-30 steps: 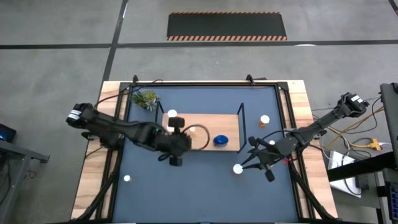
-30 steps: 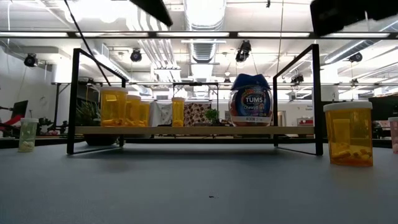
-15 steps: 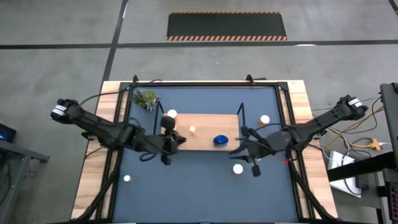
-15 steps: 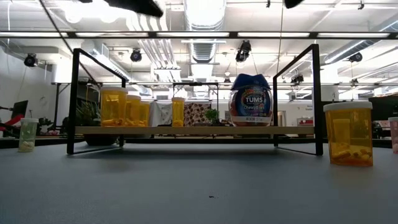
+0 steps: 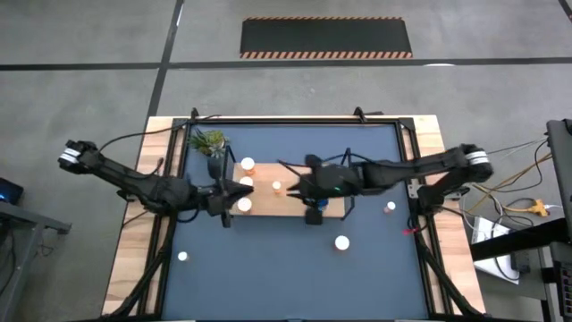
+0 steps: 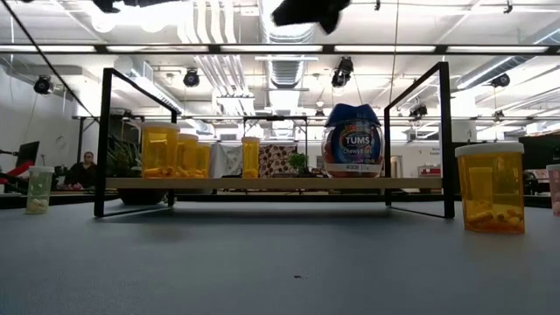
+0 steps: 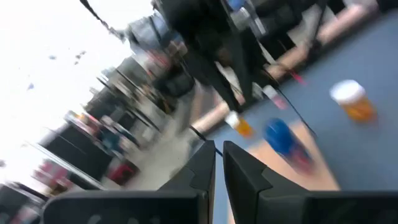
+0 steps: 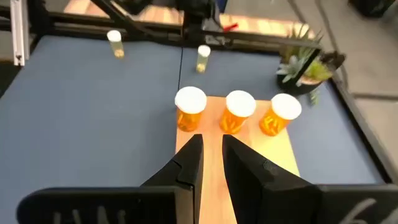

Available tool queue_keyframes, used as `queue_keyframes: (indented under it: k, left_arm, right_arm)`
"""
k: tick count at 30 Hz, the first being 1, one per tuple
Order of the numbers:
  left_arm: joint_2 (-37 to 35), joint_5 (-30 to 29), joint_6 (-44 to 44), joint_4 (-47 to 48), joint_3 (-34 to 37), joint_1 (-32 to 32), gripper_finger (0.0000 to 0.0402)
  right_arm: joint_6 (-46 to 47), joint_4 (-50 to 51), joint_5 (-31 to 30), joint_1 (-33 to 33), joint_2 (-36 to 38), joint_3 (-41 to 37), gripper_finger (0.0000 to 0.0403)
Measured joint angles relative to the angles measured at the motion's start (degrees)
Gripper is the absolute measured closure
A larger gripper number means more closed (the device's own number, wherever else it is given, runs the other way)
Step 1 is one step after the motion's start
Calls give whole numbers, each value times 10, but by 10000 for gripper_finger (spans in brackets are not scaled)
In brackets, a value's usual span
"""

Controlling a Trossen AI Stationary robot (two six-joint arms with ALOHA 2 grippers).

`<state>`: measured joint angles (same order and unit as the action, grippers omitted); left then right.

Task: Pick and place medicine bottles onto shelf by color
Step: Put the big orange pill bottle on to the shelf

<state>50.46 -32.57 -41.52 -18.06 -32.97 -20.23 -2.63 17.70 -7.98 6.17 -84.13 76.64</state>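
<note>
A dark-blue mat [image 5: 286,268] covers a light-wood table [image 5: 134,268] at the centre of the overhead frame. In the middle of the mat lies the shelf [image 5: 268,204], a pale wooden board with black wire ends.

The right arm reaches in from the frame's right edge and stretches across the shelf. The right gripper [image 5: 290,187] hangs above the board's middle, its fingers [image 8: 189,163] drawn nearly together with only a slim gap, holding nothing. The left arm enters from the left. The left gripper [image 5: 234,193] sits at the shelf's left end, its fingers [image 7: 202,171] likewise close together and empty.

In the table-level frame, a large blue bottle [image 6: 352,142] stands on the right of the shelf and three orange bottles [image 6: 160,150] stand on its left. Another orange bottle [image 6: 490,187] stands on the mat at the frame's right. A small white bottle [image 5: 182,257] sits at the overhead frame's lower left. A green plant [image 5: 207,141] stands on the mat just above and left of the shelf's left end.
</note>
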Motion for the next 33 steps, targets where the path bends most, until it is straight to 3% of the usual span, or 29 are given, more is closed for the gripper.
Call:
queue_keyframes:
  k: [5,18,25,33]
  left_arm:
    - [-42,-3,-64,-122,41,0,387]
    - [-121,-5,-67,-135,106,0,387]
    - [-124,-5,-64,-135,114,0,387]
    - [-119,-5,-54,-135,120,-1,387]
  right_arm:
    - [2,49,47,-38,-88,100,355]
    - [-34,86,51,-76,-238,240,376]
    - [-21,160,50,-83,-244,254,376]
    - [33,248,54,-69,-195,254,376]
